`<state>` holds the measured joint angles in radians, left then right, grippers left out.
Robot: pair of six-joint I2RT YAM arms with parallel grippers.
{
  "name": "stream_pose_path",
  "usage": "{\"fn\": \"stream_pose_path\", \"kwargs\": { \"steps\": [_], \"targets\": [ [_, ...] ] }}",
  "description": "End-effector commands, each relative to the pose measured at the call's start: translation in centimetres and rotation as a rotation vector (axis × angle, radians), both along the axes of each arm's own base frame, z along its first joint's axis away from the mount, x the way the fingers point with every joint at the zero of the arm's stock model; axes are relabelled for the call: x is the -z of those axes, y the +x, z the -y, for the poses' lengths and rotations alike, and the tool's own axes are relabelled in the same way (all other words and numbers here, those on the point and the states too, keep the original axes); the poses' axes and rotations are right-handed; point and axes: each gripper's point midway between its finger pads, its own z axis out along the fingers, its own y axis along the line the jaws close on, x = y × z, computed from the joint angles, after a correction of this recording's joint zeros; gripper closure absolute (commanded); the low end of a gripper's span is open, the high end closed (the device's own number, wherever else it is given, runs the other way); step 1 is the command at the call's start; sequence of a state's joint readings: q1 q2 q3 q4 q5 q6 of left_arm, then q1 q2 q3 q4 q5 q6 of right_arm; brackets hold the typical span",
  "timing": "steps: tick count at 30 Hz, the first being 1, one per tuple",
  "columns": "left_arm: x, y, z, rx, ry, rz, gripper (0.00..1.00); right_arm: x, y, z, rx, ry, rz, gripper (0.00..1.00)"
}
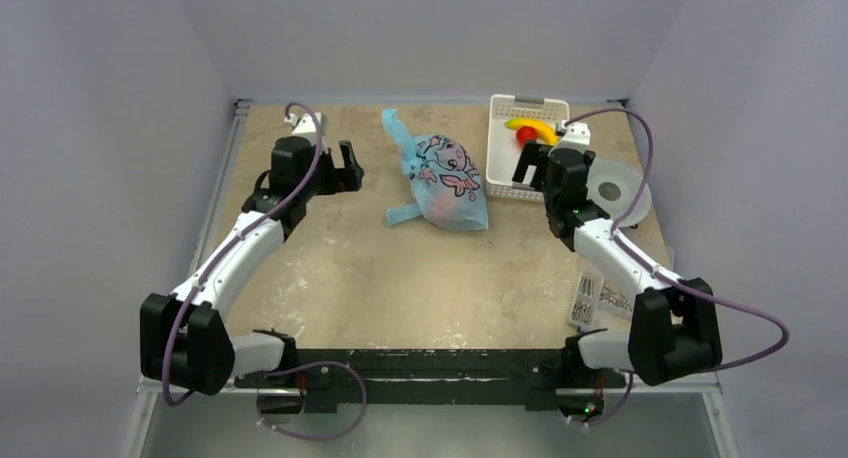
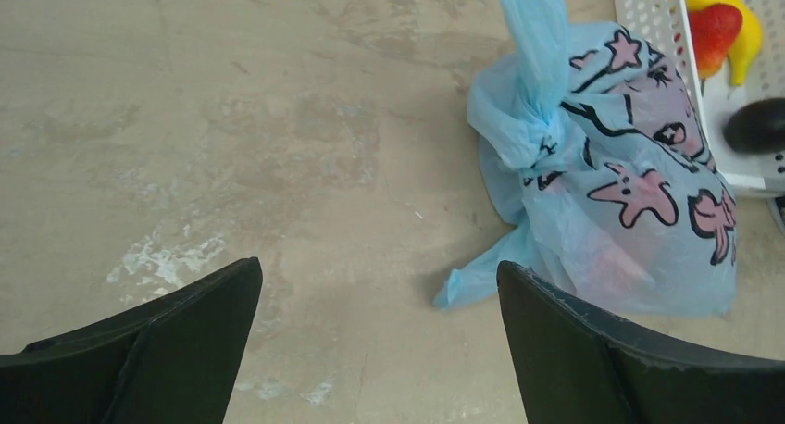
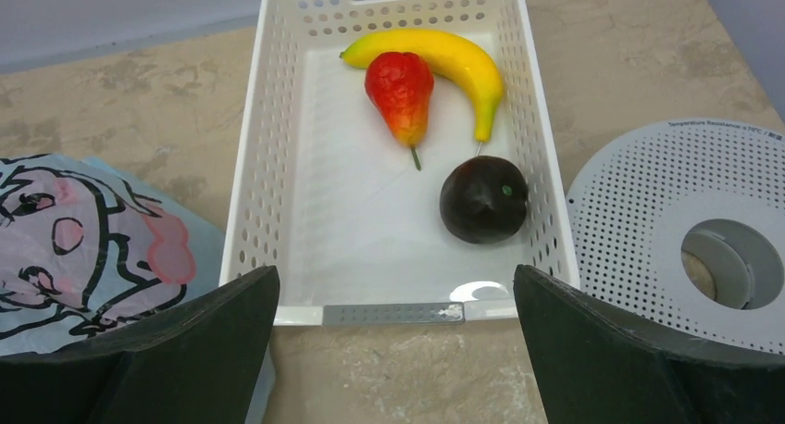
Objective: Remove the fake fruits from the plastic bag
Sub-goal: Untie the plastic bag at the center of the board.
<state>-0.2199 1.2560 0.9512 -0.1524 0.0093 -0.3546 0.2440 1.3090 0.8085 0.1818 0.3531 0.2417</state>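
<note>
- Plastic bag (image 1: 447, 181) lies knotted by the surface's (image 1: 400, 278) far edge, with a reddish fake fruit (image 2: 616, 262) showing through.
- Seemingly barely begun: nothing visibly unpacked.
- Left tool (image 2: 380, 276) and right tool (image 3: 396, 280) are spread wide, empty.
- White basket (image 3: 250, 165) sits beside the bag.

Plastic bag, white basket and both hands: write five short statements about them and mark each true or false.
1. The plastic bag has its handles knotted. True.
2. The white basket is empty. False: it holds a banana, a red pear-shaped fruit and a dark round fruit.
3. The left hand is shut on the bag. False: it is open and apart from the bag.
4. The right hand is open and holds nothing. True.
5. In the top view the bag lies right of the basket. False: it lies to the left of it.
</note>
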Motion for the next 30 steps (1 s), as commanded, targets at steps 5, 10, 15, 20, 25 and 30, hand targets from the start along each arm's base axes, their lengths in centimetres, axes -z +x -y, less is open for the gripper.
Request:
{"fn": "stream_pose_path", "kwargs": {
  "steps": [5,10,15,20,25,30],
  "targets": [
    [-4.7,0.2,3.0,0.115,-0.006,0.158,0.00,-2.6,1.1,-1.4,-0.023,0.014,0.078,0.01],
    [-4.8,0.1,3.8,0.137,0.008,0.164,0.00,-3.2,1.1,-3.5,-0.091,0.050,0.099,0.01],
    [-5.3,0.3,2.8,0.064,0.007,0.183,0.00,-4.1,1.2,-7.2,-0.245,0.111,0.129,0.01],
    [-5.2,0.2,1.9,0.013,0.008,0.157,0.00,-3.7,2.1,-11.2,-0.320,0.268,0.078,0.01],
    [-4.1,0.0,1.9,0.043,0.050,0.098,0.08,-2.6,2.3,-17.1,-0.450,0.213,0.007,0.01],
    [-3.8,-0.5,3.3,0.146,0.055,0.025,0.08,-1.0,1.0,-22.6,-0.538,0.029,-0.036,0.01]
  ]
}}
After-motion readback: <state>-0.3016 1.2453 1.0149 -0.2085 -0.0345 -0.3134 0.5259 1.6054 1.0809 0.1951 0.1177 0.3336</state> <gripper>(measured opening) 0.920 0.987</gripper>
